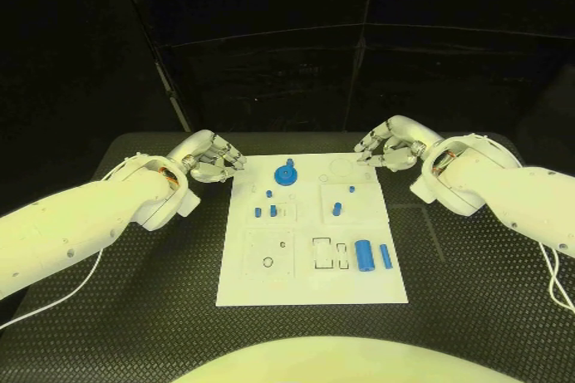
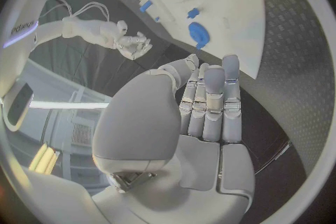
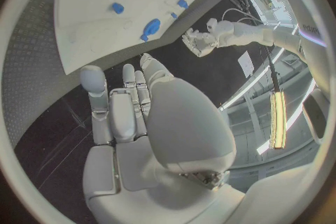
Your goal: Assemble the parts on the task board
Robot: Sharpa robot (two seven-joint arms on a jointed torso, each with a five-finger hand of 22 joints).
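A black counter (image 1: 144, 258) carries the white board (image 1: 309, 275) at its middle, long axis running from the far edge toward the near edge. The parts (image 1: 364, 254) lie on it, the round one (image 1: 287, 174) near its far edge. Each robot hand, left (image 1: 212, 159) and right (image 1: 390, 147), hovers beside a far board corner, fingers loosely curled, holding nothing; the left looks nearer the round part.

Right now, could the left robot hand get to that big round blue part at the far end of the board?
Probably yes. The left robot hand hovers empty beside the task board, and the round blue part sits nearby with nothing between them.
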